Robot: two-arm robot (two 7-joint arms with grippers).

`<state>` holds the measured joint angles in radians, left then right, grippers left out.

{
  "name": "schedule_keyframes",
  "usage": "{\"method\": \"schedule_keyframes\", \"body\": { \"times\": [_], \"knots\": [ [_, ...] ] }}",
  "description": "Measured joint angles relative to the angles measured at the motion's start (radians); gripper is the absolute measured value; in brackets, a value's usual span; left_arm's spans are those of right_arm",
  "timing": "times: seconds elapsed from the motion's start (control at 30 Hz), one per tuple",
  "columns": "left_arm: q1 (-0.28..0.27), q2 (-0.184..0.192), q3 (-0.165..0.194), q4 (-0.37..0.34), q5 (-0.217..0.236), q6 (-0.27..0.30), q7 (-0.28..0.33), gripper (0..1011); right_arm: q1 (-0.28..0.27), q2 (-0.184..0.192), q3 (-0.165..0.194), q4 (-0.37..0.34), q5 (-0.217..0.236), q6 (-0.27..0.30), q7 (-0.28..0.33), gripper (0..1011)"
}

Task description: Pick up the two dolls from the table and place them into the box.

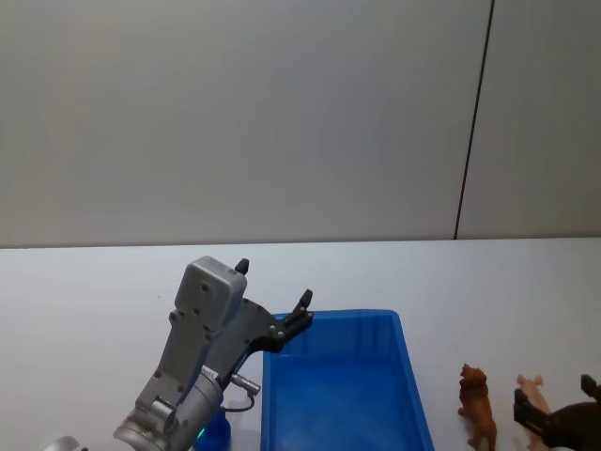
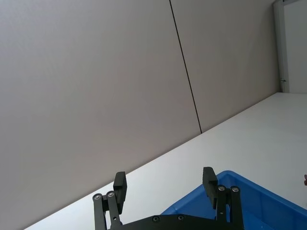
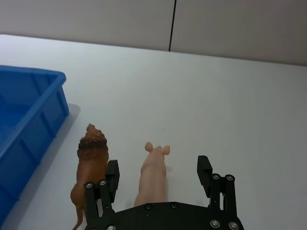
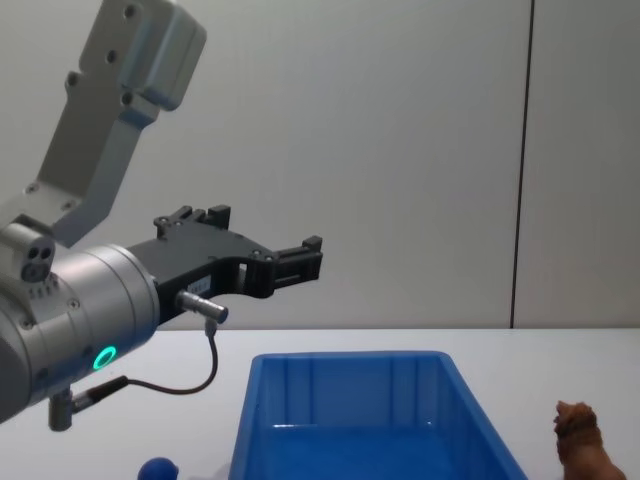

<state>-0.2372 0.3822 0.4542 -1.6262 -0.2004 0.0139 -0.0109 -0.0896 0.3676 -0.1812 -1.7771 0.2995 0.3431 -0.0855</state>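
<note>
Head view: your left gripper (image 1: 274, 284) hangs open, empty, by the box (image 1: 338, 316); the blue toy (image 1: 215, 433) sits on the table (image 1: 75, 282) beside the box. Right wrist view: your right gripper (image 3: 158, 165) is open, a pink pig (image 3: 153, 175) between its fingers; the lion (image 3: 91, 160) stands beside it.

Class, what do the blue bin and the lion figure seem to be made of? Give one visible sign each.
The blue bin: likely moulded plastic, smooth and slightly glossy, ribbed walls. The lion figure: likely hard plastic or rubber, matte, sculpted mane.
</note>
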Motion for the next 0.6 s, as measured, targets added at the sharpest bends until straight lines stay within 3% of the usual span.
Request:
{"method": "schedule_keyframes", "body": {
  "times": [0.37, 0.6],
  "knots": [
    [0.0, 0.0, 0.0, 0.0, 0.0, 0.0, 0.0, 1001, 0.012, -0.019, -0.003, 0.063, -0.002, 0.014, 0.013, 994],
    [0.0, 0.0, 0.0, 0.0, 0.0, 0.0, 0.0, 1001, 0.025, -0.031, -0.007, 0.106, -0.005, 0.013, 0.027, 832]
  ]
}}
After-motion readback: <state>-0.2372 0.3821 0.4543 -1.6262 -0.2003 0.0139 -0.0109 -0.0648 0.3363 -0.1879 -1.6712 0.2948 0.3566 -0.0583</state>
